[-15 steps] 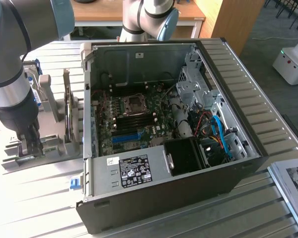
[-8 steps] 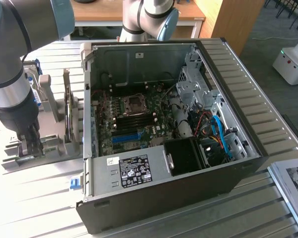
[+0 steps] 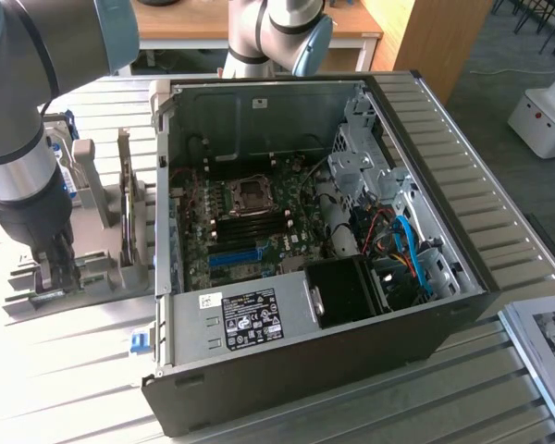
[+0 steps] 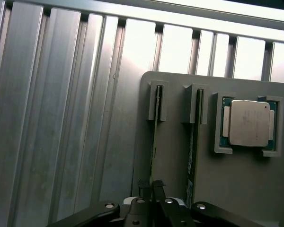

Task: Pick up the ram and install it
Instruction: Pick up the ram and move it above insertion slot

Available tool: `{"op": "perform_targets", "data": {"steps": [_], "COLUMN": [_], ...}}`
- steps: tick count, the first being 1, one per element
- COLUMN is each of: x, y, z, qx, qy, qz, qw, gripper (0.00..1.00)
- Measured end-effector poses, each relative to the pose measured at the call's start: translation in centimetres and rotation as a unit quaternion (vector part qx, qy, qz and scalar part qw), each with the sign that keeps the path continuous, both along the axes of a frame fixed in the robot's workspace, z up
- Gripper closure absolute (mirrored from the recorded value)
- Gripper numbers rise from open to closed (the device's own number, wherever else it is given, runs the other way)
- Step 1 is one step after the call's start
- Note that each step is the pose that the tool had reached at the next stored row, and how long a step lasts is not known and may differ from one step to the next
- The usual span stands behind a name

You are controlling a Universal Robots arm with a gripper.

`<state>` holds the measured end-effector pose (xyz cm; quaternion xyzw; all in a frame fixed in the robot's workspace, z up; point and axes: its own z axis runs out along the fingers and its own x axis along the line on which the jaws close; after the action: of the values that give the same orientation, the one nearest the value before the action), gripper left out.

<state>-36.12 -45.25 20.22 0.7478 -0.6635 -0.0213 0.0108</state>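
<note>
Edgewise, the ram (image 4: 153,142) sticks stand in a grey holder (image 4: 174,161), processor (image 4: 248,123) alongside.

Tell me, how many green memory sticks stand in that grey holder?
2. One ram stands edge-on in the grey holder at the gripper; the second ram stands beside it, nearer the processor chip. Others may be hidden out of frame.
</note>
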Motion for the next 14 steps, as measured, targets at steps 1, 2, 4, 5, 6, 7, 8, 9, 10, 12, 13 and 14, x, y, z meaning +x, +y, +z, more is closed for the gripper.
{"op": "perform_targets", "data": {"steps": [1, 2, 4, 5, 6, 7, 8, 9, 10, 12, 13, 14], "x": [0.00, 0.00, 0.00, 0.00, 0.00, 0.00, 0.00, 0.00, 0.00, 0.00, 0.00, 0.00], "y": [0.00, 0.00, 0.00, 0.00, 0.00, 0.00, 0.00, 0.00, 0.00, 0.00, 0.00, 0.00], "z": [0.00, 0.00, 0.00, 0.00, 0.00, 0.00, 0.00, 0.00, 0.00, 0.00, 0.00, 0.00], "qx": [-0.0001, -0.0001, 0.0000, 0.0000, 0.0000, 0.0000, 0.0000, -0.0001, -0.0001, -0.0001, -0.0001, -0.0001], "qy": [0.0000, 0.0000, 0.0000, 0.0000, 0.0000, 0.0000, 0.0000, 0.0000, 0.0000, 0.0000, 0.0000, 0.0000], "qz": [0.000, 0.000, 0.000, 0.000, 0.000, 0.000, 0.000, 0.000, 0.000, 0.000, -0.001, -0.002], "qw": [1.0000, 1.0000, 1.0000, 1.0000, 1.0000, 1.0000, 1.0000, 1.0000, 1.0000, 1.0000, 1.0000, 1.0000], "gripper": [0.86, 0.88, 0.88, 0.88, 0.88, 0.88, 0.88, 0.88, 0.88, 0.88, 0.88, 0.88]}}
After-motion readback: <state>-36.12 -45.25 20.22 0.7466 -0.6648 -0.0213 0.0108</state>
